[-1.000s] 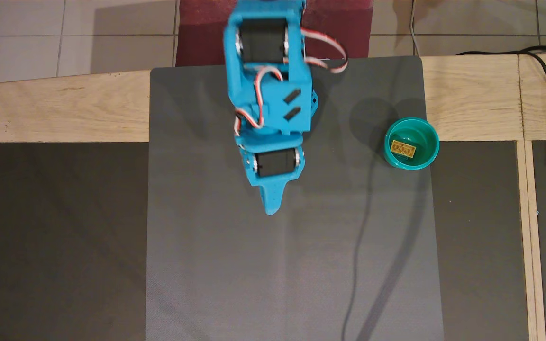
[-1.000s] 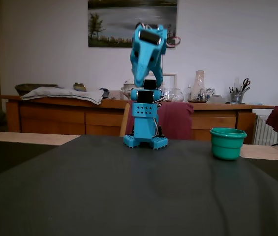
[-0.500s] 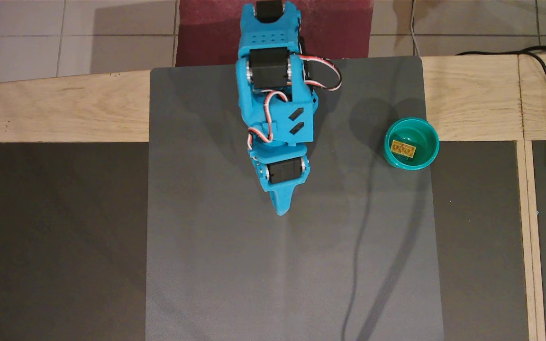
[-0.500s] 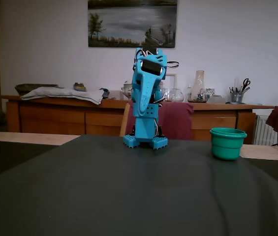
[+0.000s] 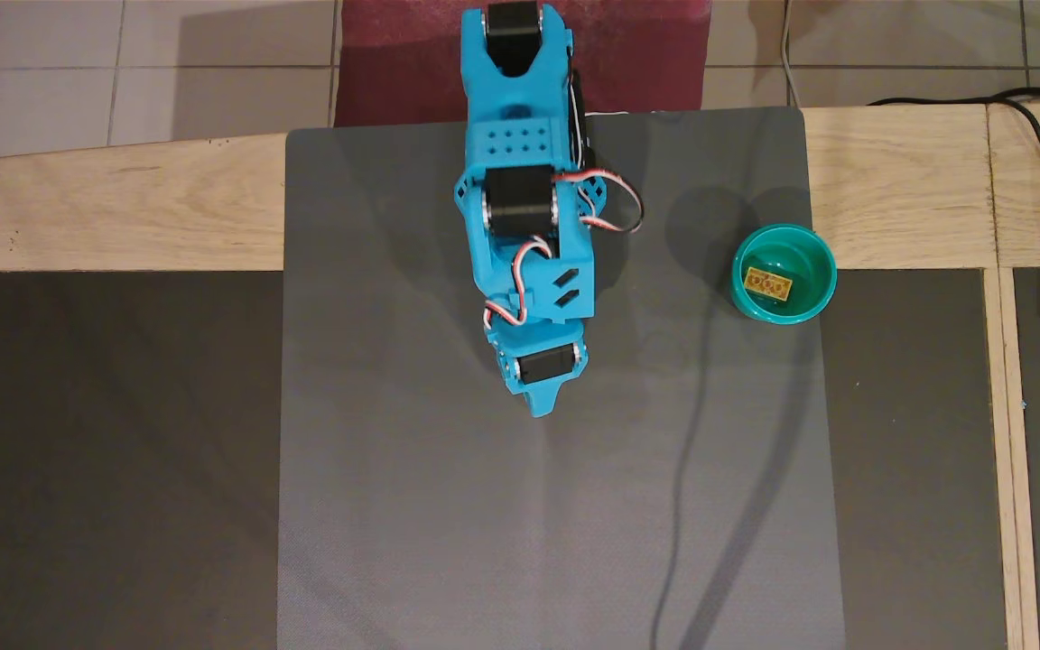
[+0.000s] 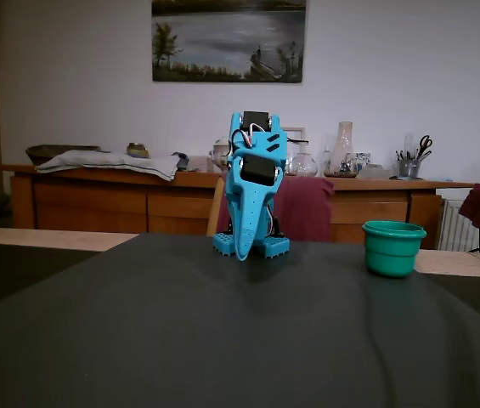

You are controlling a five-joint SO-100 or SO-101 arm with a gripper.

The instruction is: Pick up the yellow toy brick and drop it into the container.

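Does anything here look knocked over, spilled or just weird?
Nothing stands out. The container stands upright at the gray mat's right edge in the overhead view, with the yellow toy brick lying flat inside. The arm sits folded, apart from it.

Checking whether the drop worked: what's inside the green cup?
In the overhead view the yellow toy brick lies hollow underside up inside the container. The fixed view's cup wall hides it.

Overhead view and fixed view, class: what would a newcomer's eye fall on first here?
First, the bright blue arm, folded at the middle of the grey mat, its gripper shut and empty. Next, the teal container at the mat's right edge in the overhead view, with the yellow toy brick lying inside it. In the fixed view, a lake painting hangs behind.
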